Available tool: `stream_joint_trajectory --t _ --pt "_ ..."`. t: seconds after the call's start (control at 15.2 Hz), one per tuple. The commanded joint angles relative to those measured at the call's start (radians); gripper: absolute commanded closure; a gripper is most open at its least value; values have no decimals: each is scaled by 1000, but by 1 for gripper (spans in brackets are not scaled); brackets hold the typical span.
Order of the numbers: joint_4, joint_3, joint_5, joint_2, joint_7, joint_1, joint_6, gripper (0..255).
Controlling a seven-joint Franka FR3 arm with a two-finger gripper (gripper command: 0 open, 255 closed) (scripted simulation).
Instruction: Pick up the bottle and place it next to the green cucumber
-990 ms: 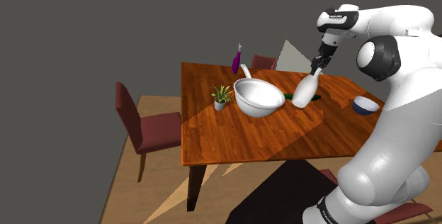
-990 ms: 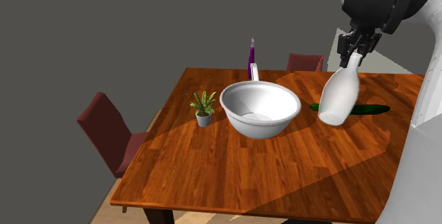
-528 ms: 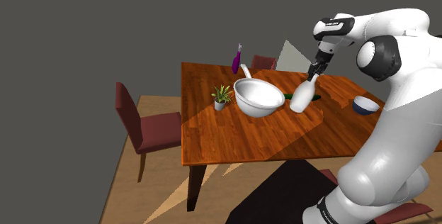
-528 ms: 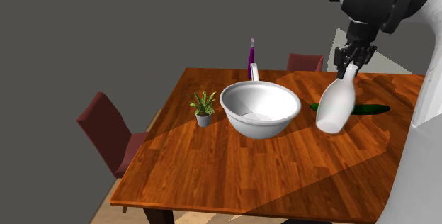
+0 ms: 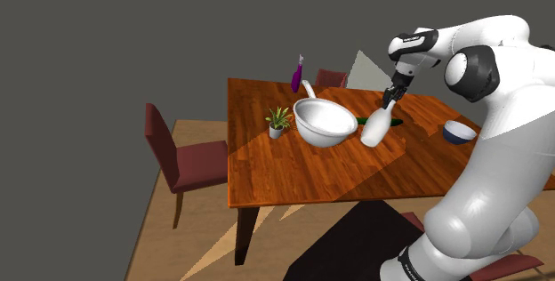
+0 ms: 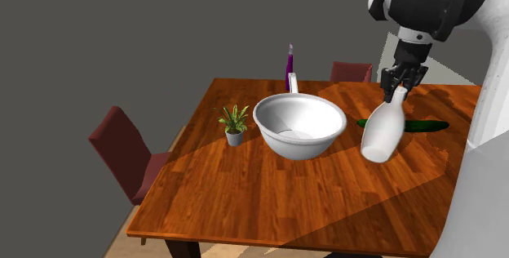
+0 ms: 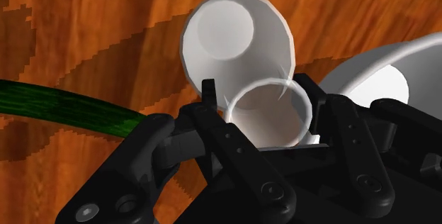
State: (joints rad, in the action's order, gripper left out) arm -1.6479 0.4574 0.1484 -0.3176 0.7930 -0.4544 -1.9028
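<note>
Tool, clasping the white bottle by its neck, has carried it lower toward the bowl.

The shoulder view looks down across the whole worktop, arm at 3 o'clock. The second exterior view shows the same worktop from nearer, arm at 1 o'clock. The wrist view peers along the gripper, close above the worktop.
</note>
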Motion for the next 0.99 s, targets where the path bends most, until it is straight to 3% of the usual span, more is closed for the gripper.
stream_joint_trajectory --t 0.0,0.4,0.46,0.79,0.92 --pt "-6 -1 2 -3 1 0 -10 255" --pt "-6 -1 2 -3 1 0 -9 255" --pt "-6 -1 2 -3 1 0 -9 0" --pt "-6 -1 2 -3 1 0 -9 0" --pt "48 3 -5 7 -4 -2 54 0"
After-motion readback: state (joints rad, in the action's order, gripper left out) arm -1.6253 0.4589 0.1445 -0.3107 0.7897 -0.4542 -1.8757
